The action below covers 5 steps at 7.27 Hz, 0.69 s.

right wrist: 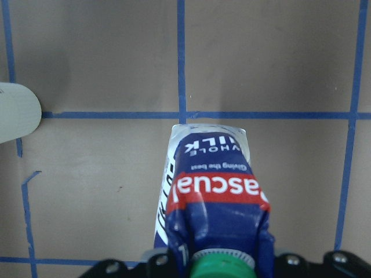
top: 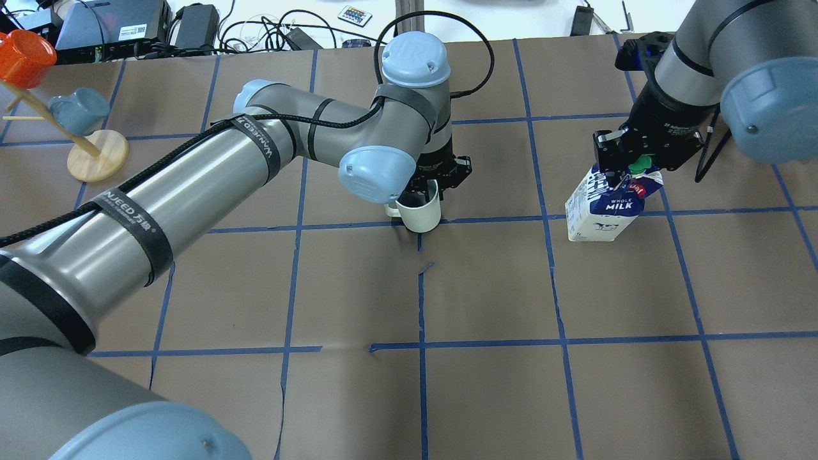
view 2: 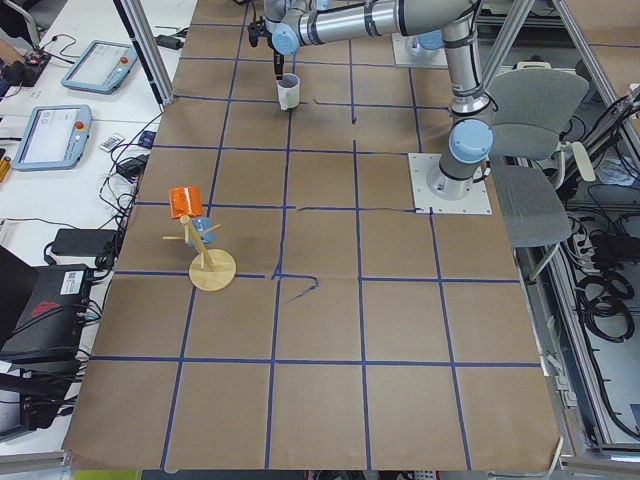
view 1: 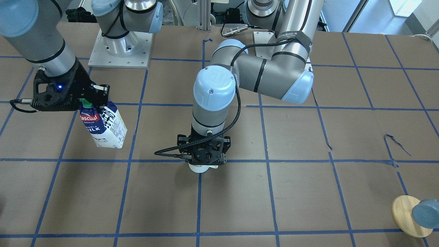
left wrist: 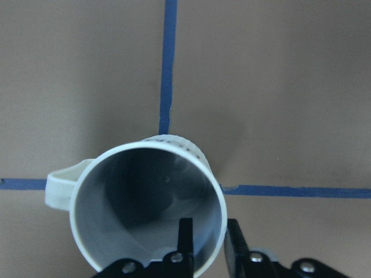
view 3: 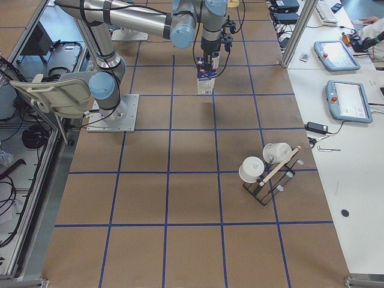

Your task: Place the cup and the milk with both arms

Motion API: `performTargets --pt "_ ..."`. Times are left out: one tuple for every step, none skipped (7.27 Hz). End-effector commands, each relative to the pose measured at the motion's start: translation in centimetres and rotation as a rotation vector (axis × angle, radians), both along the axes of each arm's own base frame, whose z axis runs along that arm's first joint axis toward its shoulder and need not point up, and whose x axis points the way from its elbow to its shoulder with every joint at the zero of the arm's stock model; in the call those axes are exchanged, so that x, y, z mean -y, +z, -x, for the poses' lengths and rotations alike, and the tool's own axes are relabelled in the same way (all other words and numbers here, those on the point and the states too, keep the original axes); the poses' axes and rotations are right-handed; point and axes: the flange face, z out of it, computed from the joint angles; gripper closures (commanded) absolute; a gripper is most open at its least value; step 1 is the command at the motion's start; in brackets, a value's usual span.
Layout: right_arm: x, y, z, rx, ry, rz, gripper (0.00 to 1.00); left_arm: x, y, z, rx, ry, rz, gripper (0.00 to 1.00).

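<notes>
The white ribbed cup (top: 422, 215) is at a crossing of blue tape lines near the table's middle. It also shows in the front view (view 1: 200, 168) and, from above, in the left wrist view (left wrist: 145, 214) with its handle to the left. My left gripper (top: 429, 187) is opening at the cup's rim, one finger inside and one outside (left wrist: 235, 246). The blue and white milk carton (top: 607, 214) is tilted. My right gripper (top: 629, 167) is shut on its gabled top at the green cap (right wrist: 223, 269). I cannot tell whether the cup touches the table; the carton does not.
A wooden mug tree (top: 97, 155) with an orange cup (top: 22, 59) and a blue-grey cup (top: 78, 110) stands at the table's left edge. A second rack with white cups (view 3: 264, 171) stands at the right end. The arm base plates (view 1: 120, 55) sit near the robot.
</notes>
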Motion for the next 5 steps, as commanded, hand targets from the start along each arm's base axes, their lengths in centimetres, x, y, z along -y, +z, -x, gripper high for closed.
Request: performTargets --pt "1.2 3.3 -4.3 -0.007 0.038 0.050 0.87 0.0 5.9 -6.8 -0.006 -0.090 -0.022 0.00" --pt "1.3 2.3 -7.5 0.009 -0.015 0.032 0.88 -1.3 9.9 -11.1 0.009 -0.136 -0.039 0.00" --pt "1.5 0.9 -11.0 0.056 0.028 0.013 0.88 -4.2 13.1 -13.1 0.020 -0.131 -0.071 0.02" --pt "2.6 -0.7 -12.9 0.086 0.046 0.028 0.88 -7.0 15.2 -14.5 0.024 -0.186 -0.067 0.07" --pt "3.4 -2.6 -13.9 0.086 0.052 0.013 0.88 -10.0 16.1 -15.5 0.022 -0.177 -0.054 0.07"
